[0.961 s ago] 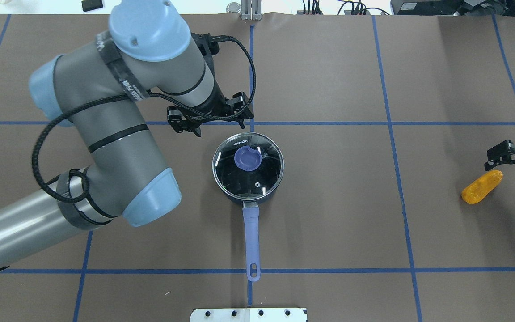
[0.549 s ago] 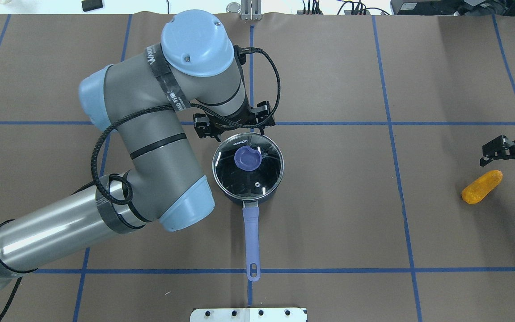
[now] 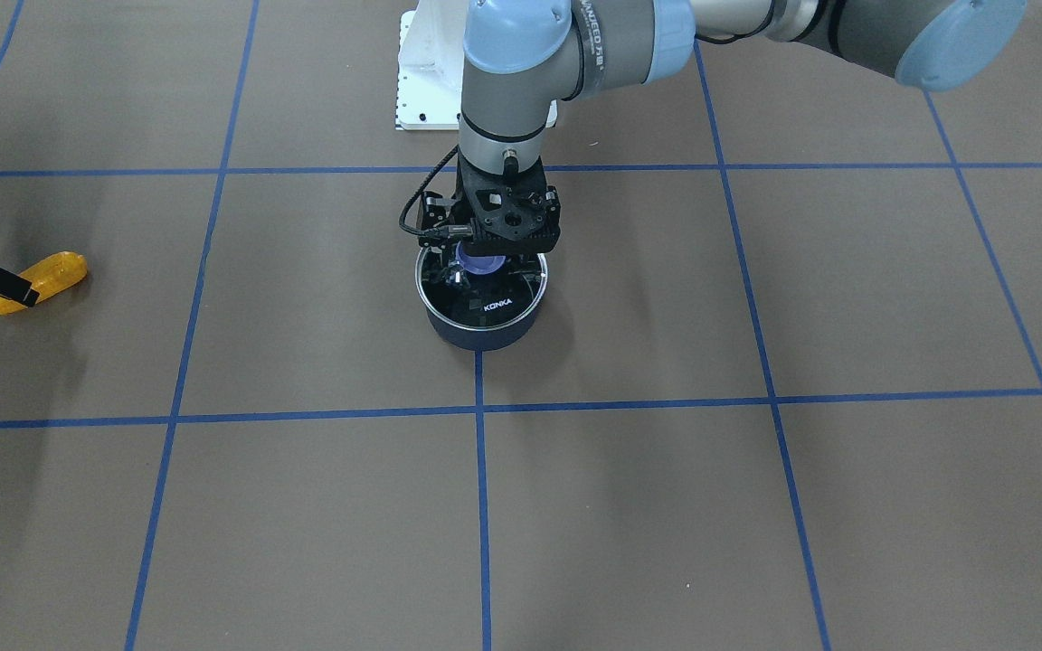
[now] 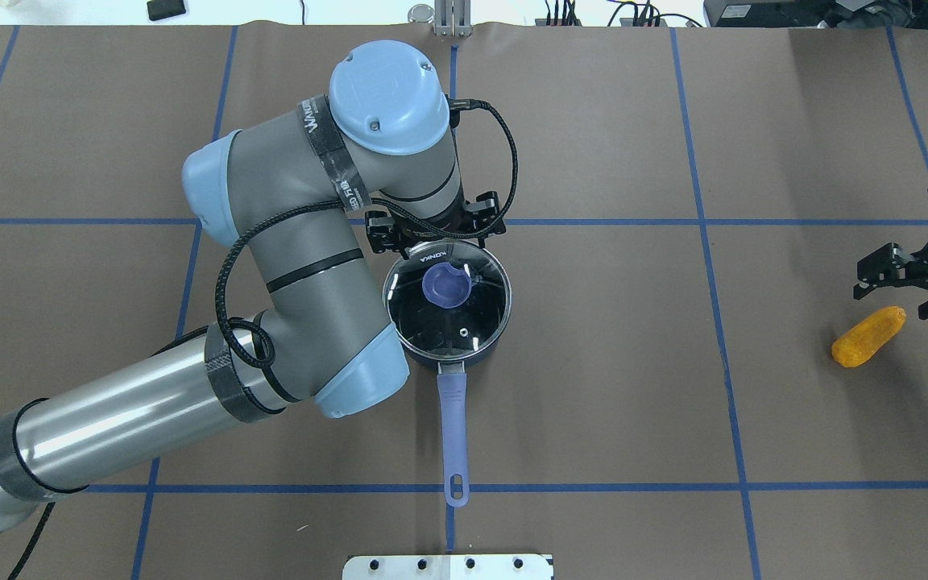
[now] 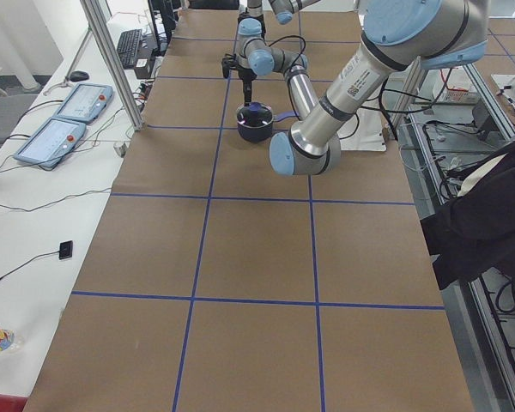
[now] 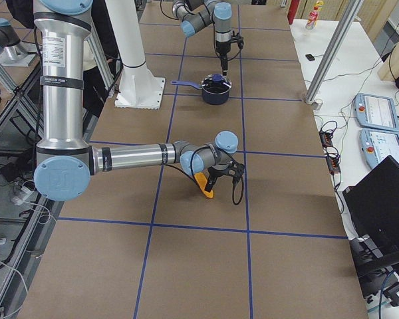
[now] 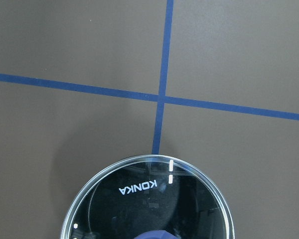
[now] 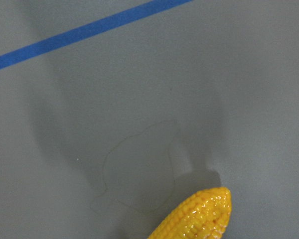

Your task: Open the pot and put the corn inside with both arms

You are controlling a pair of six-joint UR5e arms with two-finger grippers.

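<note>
The dark navy pot [image 4: 464, 354] stands mid-table with its glass KONKA lid [image 4: 476, 310] on; the lid's purple knob [image 4: 445, 285] faces up and the purple-blue handle [image 4: 453, 427] points toward my base. My left gripper [image 4: 434, 234] is open and hovers over the lid's far part; in the front view [image 3: 489, 262] its fingers stand on either side of the knob. The left wrist view shows the lid rim [image 7: 189, 172]. The orange-yellow corn [image 4: 868, 337] lies far right. My right gripper [image 4: 911, 292] is open and empty, just over the corn's far end [image 8: 194, 216].
The white base plate [image 4: 448, 566] sits at the table's near edge behind the pot handle. Blue tape lines [image 4: 706, 221] cross the brown table. Control pendants [image 6: 376, 109] lie on a side bench past the far edge, beside an aluminium post [image 6: 332, 53].
My left arm has swung right, bringing its open gripper from left of the pot to over the lid. My right gripper has drifted slightly left near the corn. Pot and corn have not moved.
</note>
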